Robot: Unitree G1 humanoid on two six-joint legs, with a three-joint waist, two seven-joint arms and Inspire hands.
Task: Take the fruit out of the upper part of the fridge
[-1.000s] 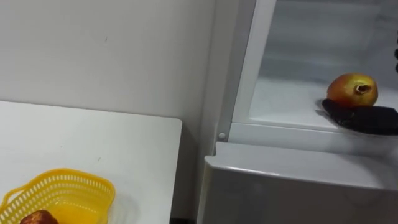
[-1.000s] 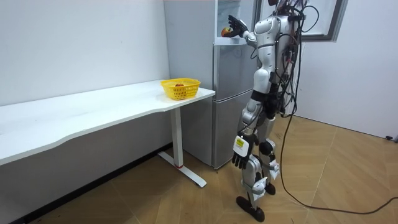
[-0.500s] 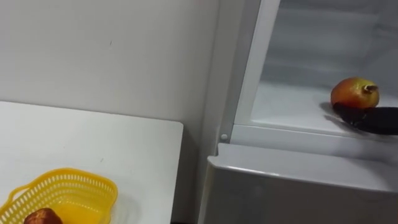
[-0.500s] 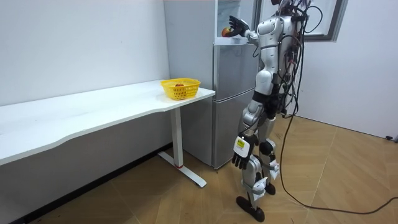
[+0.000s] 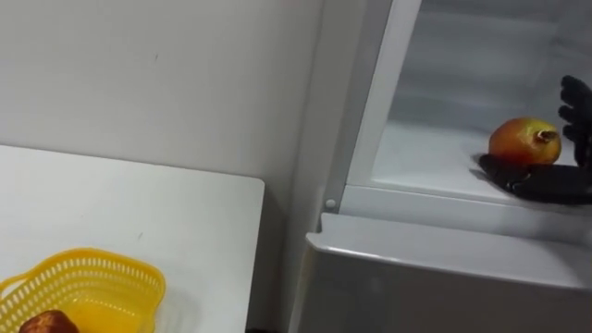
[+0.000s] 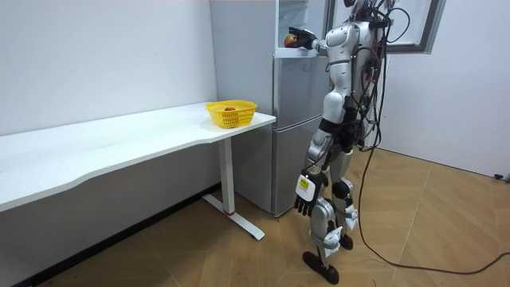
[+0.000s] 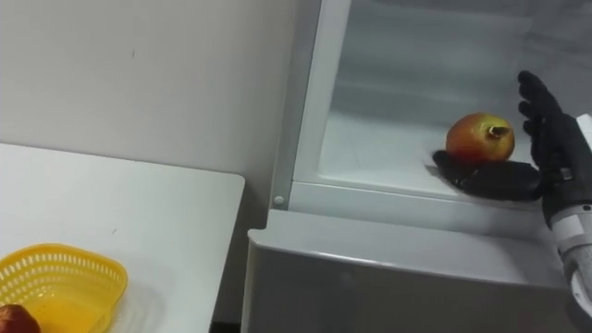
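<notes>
A red-yellow pomegranate (image 7: 479, 137) sits on the white shelf (image 7: 388, 148) of the open upper fridge compartment. My right hand (image 7: 555, 148) reaches into the compartment from the right and is open. Its thumb (image 7: 486, 178) lies on the shelf just in front of the fruit, and its fingers (image 7: 536, 102) stand straight a little to the fruit's right, apart from it. In the room view I stand upright before the fridge (image 6: 295, 119) with the right arm raised. My left hand (image 6: 303, 185) hangs relaxed by the thigh.
The shut lower fridge door (image 5: 444, 277) lies below the compartment. To the left is a white table (image 5: 139, 203) against the wall, with a yellow basket (image 5: 83, 287) holding a reddish fruit (image 5: 46, 322) at its near corner.
My right hand has shifted so that its fingers now stand up to the right of the pomegranate; before, only the thumb side lay below it. The fruit has turned slightly.
</notes>
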